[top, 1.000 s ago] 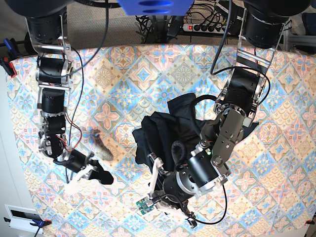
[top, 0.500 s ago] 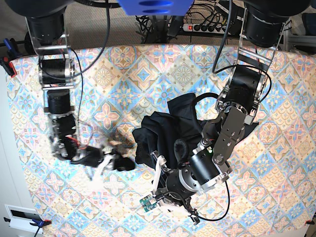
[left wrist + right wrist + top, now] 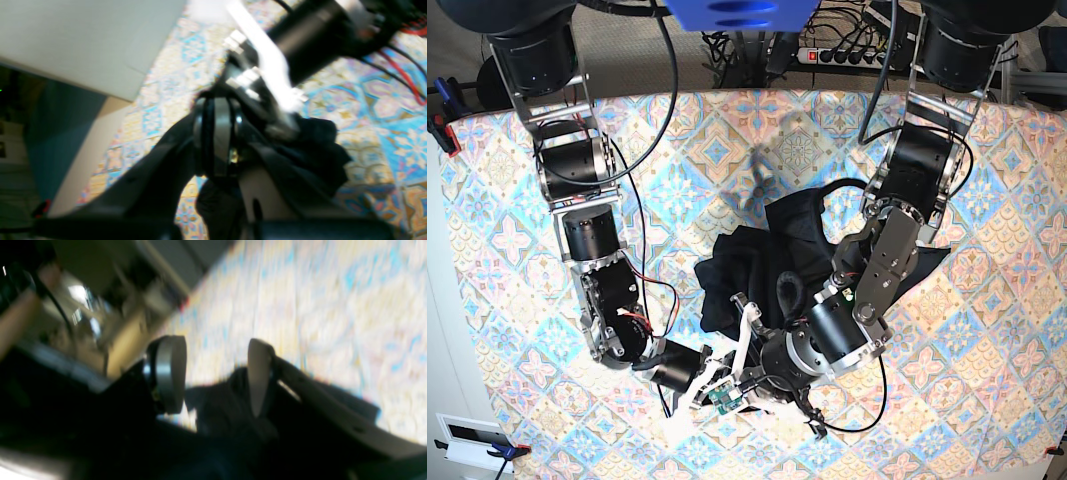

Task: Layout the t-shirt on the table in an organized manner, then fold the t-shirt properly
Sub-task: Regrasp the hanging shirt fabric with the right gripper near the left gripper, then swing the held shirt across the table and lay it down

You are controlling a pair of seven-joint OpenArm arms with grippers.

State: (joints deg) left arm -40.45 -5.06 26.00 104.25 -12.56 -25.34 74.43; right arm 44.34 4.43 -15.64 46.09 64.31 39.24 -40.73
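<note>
T-shirt bunched mid-table; both arms crowd its near edge.

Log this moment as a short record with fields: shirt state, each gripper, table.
shirt: black t-shirt bunched in a crumpled heap near the table's middle, not laid out
left gripper: shut on a fold of the t-shirt
right gripper: open, dark cloth seen between its fingers, close to the left gripper; contact unclear because the view is blurred
table: patterned cloth showing all around the heap
fold progress: not started
</note>
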